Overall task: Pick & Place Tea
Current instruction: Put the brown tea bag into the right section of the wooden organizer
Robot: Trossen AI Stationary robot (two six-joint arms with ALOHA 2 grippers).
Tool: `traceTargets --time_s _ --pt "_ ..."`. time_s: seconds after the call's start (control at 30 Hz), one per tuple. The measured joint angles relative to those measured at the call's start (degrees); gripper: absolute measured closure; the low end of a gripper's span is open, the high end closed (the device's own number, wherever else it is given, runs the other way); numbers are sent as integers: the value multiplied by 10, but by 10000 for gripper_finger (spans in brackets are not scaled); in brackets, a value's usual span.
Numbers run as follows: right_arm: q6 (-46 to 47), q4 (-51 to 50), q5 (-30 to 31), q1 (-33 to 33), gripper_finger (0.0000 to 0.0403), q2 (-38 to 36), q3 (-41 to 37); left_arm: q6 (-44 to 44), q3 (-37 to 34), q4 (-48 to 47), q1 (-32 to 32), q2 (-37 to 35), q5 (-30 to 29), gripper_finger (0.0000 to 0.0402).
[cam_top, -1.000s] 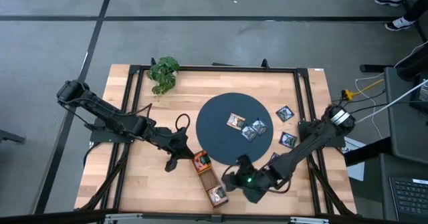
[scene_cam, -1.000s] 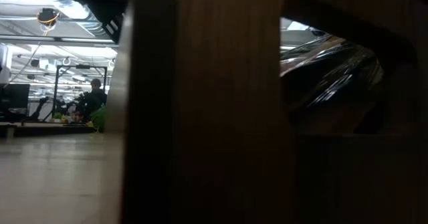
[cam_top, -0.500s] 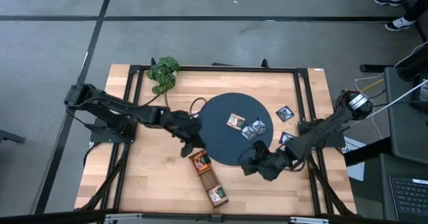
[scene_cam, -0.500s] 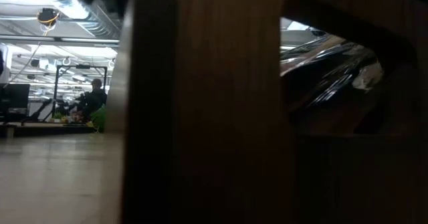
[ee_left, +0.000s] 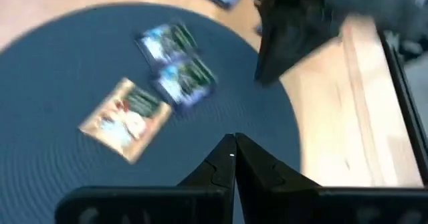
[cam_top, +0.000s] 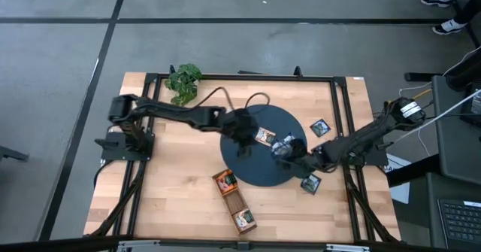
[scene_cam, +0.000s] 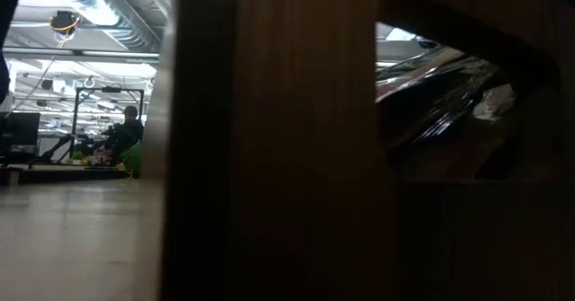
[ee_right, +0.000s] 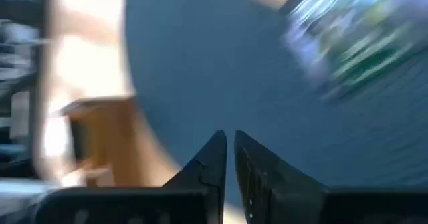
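Your left jaws look pressed together, empty, the right ones just a crack open, your left gripper [ee_left: 233,144] and right gripper [ee_right: 229,140] crowding the sachets [cam_top: 286,144] on the mat [cam_top: 255,169], so they may collide.

An orange tea bag [cam_top: 264,136] lies flat on the round mat [cam_top: 248,165], a little past the middle toward 1 o'clock. Two dark bags with blue-green print [cam_top: 286,144] lie touching just at its 4 o'clock side. Another dark bag [cam_top: 320,128] lies on the table off the mat at 3 o'clock. One more [cam_top: 310,183] lies off the mat at 4 o'clock. Two bags sit in the tray [cam_top: 231,204], an orange one [cam_top: 225,180] and a pale one [cam_top: 243,220].
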Motion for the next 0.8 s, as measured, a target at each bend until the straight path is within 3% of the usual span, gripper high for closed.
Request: traceTargets --time_s 0.17,0.3,0.5,0.8 --pt "-56 -51 2 -57 370 -1 0 -37 66 -17 42 72 6 400" --pt "-136 -50 -13 -105 358 -1 0 -88 84 -29 72 120 50 399" --pt "-225 -42 -85 -175 300 -1 0 -120 84 -46 95 169 64 399" --pt "-268 -11 -94 -227 218 -1 0 -115 84 -57 99 199 64 399"
